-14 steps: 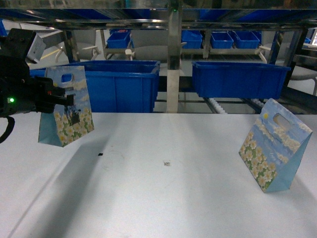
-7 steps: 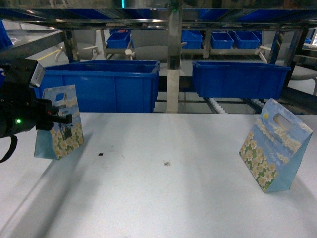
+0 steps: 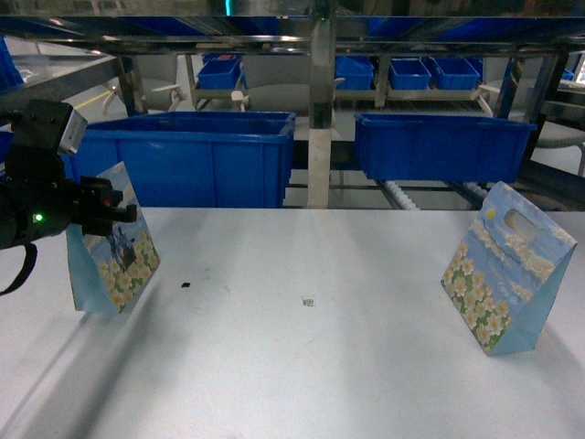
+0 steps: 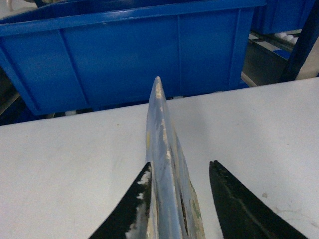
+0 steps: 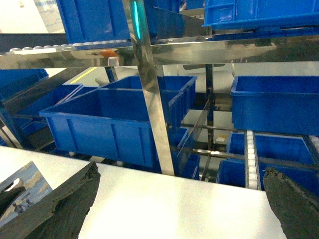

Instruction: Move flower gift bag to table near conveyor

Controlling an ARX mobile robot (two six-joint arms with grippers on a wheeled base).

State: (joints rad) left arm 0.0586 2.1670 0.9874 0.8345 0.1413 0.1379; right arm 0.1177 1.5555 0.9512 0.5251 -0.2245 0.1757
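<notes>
The left gripper (image 3: 117,212) is open around the flower gift bag (image 3: 111,240) at the left edge of the white table (image 3: 311,366), its lower corner seeming to be touching the surface. The right gripper (image 5: 182,199) is hanging wide open, facing the steel conveyor (image 5: 149,99) stacked with blue bins (image 3: 219,155). A second flowered bag (image 3: 505,267) is standing on the table's right side.
</notes>
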